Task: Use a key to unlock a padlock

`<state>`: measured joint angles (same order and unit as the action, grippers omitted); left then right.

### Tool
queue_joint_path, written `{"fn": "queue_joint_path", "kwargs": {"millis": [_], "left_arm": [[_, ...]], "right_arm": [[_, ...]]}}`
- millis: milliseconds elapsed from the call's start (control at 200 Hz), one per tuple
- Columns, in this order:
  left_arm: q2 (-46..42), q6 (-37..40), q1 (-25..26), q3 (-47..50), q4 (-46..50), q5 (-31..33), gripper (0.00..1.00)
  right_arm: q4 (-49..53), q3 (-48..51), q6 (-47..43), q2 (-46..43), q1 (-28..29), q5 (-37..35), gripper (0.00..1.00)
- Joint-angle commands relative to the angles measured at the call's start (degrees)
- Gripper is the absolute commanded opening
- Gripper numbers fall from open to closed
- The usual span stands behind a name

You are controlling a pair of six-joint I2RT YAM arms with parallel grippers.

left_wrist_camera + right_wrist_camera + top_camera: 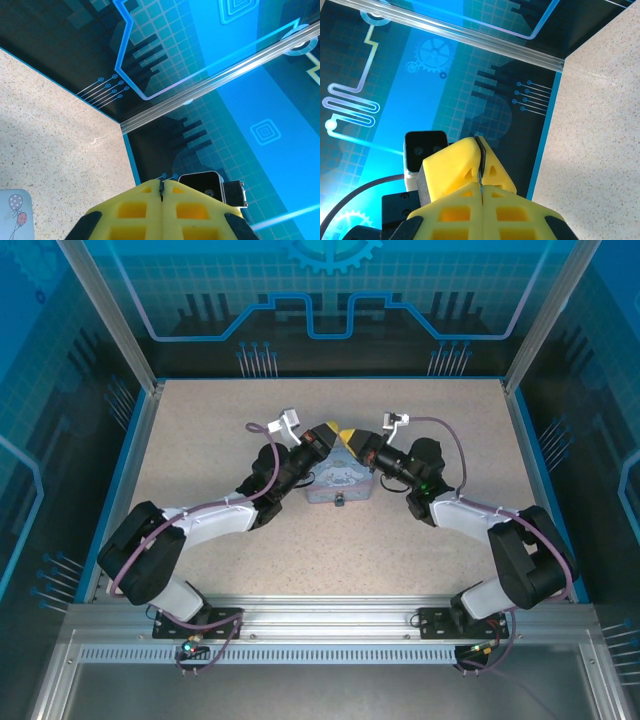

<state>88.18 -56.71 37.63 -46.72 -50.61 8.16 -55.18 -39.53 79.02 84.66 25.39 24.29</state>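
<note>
Speckled tabletop (200, 440) inside blue rim (330, 379)

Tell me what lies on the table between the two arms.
In the top view, a pale blue patterned box lies between them, with the shut left gripper and right gripper nearly meeting above its far edge.

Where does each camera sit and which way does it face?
Top external: above, behind both arms, looking down on the table; left gripper and right gripper meet by the box.
Left wrist: past its shut fingers, toward the blue wall.
Right wrist: past its shut fingers, toward the blue wall.
Shared: table in all; box in top and left wrist.
</note>
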Motion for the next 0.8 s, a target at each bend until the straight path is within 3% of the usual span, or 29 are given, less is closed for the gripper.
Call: {"fn": "queue_joint_path", "kwargs": {"millis": [0, 140, 240, 550, 795], "left_arm": [[-1.7, 0.4, 1.1, -1.9, -3.9, -1.4, 0.07], [-3.8, 1.0, 1.0, -0.9, -2.1, -0.4, 0.48], [-6.5, 2.6, 0.9, -0.4, 2.5, -0.1, 0.59], [-10.1, 3.2, 0.9, 0.3, 14.6, -2.4, 0.66], [-7.0, -0.4, 0.9, -0.9, 13.1, -6.1, 0.64]], "right_arm": [[2.2, 2.0, -1.9, -0.3, -0.3, 1.5, 0.0], [2.7, 4.3, -4.1, -3.2, -2.1, 1.8, 0.0], [4.2, 5.9, -6.0, -5.6, -3.4, 2.8, 0.0], [6.5, 8.0, -7.4, -10.5, -4.2, 3.8, 0.0], [6.0, 6.3, -5.6, -11.5, -3.1, 3.3, 0.0]]}}
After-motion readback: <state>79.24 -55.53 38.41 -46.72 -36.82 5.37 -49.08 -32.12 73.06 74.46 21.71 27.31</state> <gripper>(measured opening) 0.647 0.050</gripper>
